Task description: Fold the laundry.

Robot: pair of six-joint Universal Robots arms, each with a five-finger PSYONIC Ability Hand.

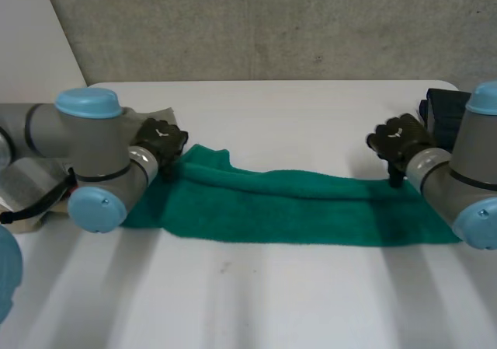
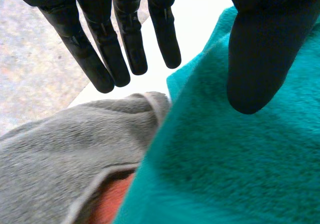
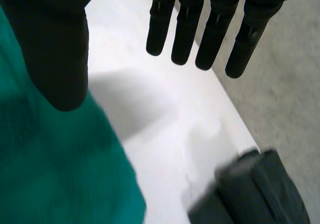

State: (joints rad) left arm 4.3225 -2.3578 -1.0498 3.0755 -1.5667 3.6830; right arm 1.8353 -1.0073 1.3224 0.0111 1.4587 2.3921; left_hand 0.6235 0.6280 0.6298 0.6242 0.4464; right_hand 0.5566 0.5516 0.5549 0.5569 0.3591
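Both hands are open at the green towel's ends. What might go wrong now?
The grey cloth touches the towel beside the left hand; a grasp there might catch both.
A dark bundle lies near the right hand, at the edge of the table; a sweep might push it off.
The towel's far edge is rumpled, so a fold may come uneven.

The towel is plain teal-green, the table white. One cloth is plain grey, the fabric under it orange-red. The folded item is black, like the left hand and right hand.
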